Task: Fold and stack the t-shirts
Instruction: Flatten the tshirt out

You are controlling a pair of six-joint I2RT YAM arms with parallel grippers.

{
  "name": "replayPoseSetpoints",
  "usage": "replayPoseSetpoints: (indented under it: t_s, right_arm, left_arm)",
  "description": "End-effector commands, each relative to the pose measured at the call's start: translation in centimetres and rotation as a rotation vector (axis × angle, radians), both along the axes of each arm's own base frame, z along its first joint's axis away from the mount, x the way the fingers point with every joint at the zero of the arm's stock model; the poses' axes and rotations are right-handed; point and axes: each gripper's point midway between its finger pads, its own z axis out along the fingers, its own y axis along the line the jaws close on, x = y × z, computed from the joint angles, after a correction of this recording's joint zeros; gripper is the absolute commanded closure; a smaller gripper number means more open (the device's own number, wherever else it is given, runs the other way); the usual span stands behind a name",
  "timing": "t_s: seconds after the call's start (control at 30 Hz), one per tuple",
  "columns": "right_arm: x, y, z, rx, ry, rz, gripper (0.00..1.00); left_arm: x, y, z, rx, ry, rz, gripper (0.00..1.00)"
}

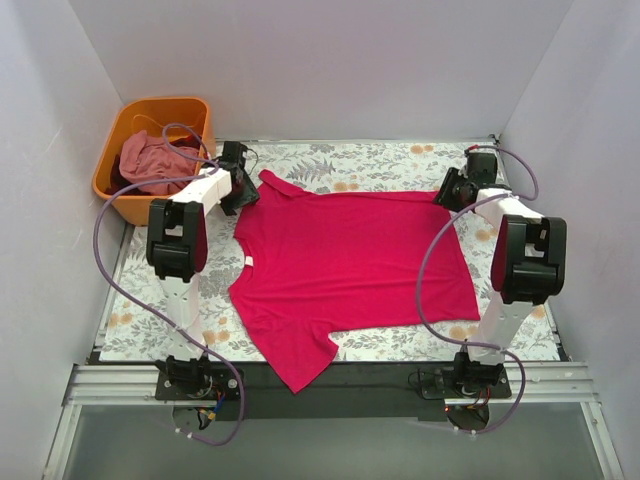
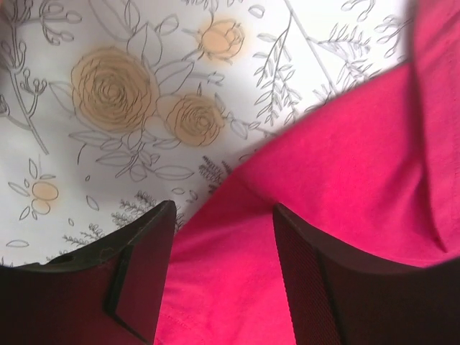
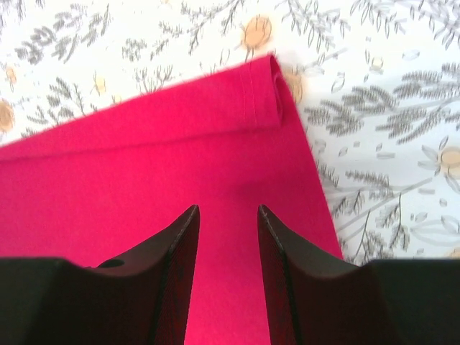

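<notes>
The crimson t-shirt [image 1: 350, 260] is lying spread flat on the floral surface [image 1: 380, 160], one sleeve reaching over the near edge. Farther on, our left fingers [image 2: 144, 266] are standing apart over the far sleeve, and our right fingers [image 3: 165, 273] apart over the far hem corner. Beyond, the paler pink t-shirt [image 1: 150, 165] is sitting crumpled in the orange basket [image 1: 110, 150]
</notes>
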Motion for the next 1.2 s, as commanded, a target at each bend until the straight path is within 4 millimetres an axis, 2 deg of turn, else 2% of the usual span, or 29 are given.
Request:
replayPoseSetpoints:
  t_s: [0.0, 0.03, 0.1, 0.17, 0.43, 0.67, 0.93, 1.07, 1.1, 1.17]
  right_arm:
    - [3.2, -0.6, 1.7, 0.021, -0.085, -0.01, 0.55]
    - [3.6, -0.8, 0.9, 0.027, -0.072, -0.018, 0.55]
    - [4.4, -1.2, 1.0, 0.053, -0.081, -0.033, 0.55]
    - [4.8, -1.4, 0.1, 0.078, -0.068, -0.04, 0.55]
    - [6.2, -1.7, -1.5, 0.138, -0.06, -0.047, 0.55]
    - [6.8, -1.2, -1.8, 0.18, -0.066, -0.032, 0.56]
    - [7.3, -1.1, -1.8, 0.209, -0.073, -0.037, 0.57]
    - [7.5, -1.4, -2.0, 0.22, -0.067, -0.056, 0.63]
    - [8.1, -1.5, -1.5, 0.22, -0.097, -0.055, 0.65]
    - [8.2, -1.8, -1.5, 0.22, -0.099, -0.059, 0.73]
  left_arm:
    - [0.9, 0.2, 1.0, -0.011, -0.024, -0.008, 0.44]
    - [1.3, 0.2, 1.0, -0.02, -0.033, -0.004, 0.43]
    - [2.1, -0.2, 0.9, -0.041, -0.045, -0.009, 0.4]
    - [3.3, -0.7, 1.5, -0.065, -0.081, -0.014, 0.37]
    - [6.3, -1.9, 1.1, -0.115, -0.135, -0.023, 0.36]
    - [7.5, -2.7, 0.9, -0.148, -0.167, -0.037, 0.36]
    - [8.5, -3.4, 1.6, -0.184, -0.213, -0.054, 0.36]
    - [8.8, -3.8, 1.9, -0.204, -0.226, -0.058, 0.35]
    - [8.9, -3.9, 2.2, -0.213, -0.232, -0.061, 0.35]
    - [8.9, -4.1, 2.6, -0.23, -0.243, -0.056, 0.35]
